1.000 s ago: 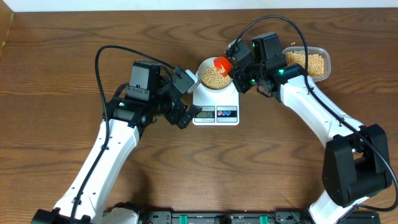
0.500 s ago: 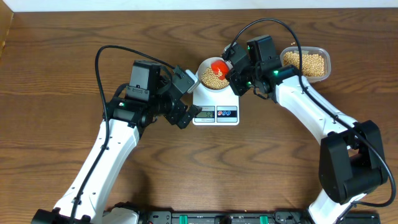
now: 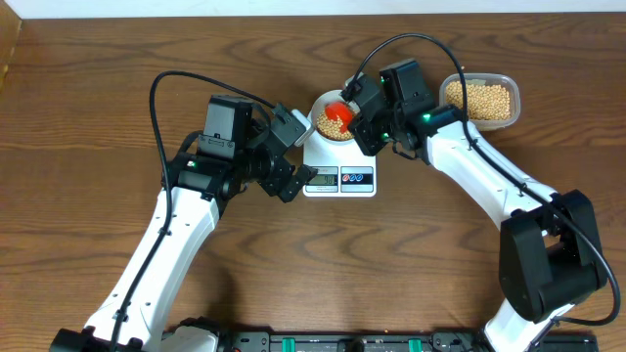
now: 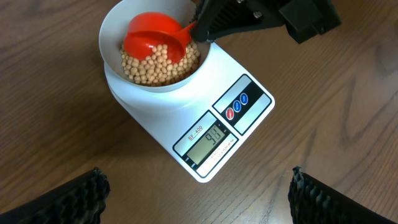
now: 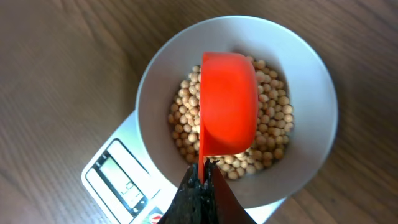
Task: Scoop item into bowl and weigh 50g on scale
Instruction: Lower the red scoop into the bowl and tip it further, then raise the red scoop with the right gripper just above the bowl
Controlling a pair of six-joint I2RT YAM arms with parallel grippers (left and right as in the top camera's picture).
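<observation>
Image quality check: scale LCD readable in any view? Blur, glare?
Left wrist: LCD on the scale sharp, glare-free, digits legible though tilted. Right wrist: red scoop crisp; LCD at the lower-left edge soft, digits unclear. Overhead: even light, soft shadows, LCD too small to read.

Glossy red plastic scoop (image 5: 227,102), smooth white bowl (image 5: 311,81), matt tan beans (image 4: 163,64), grained wood table (image 3: 98,108).

Partly hidden under scoop (image 5: 227,102): beans (image 5: 273,118); scale (image 5: 124,142) cut by bottom edge; display (image 5: 118,180) digits blurred.
</observation>
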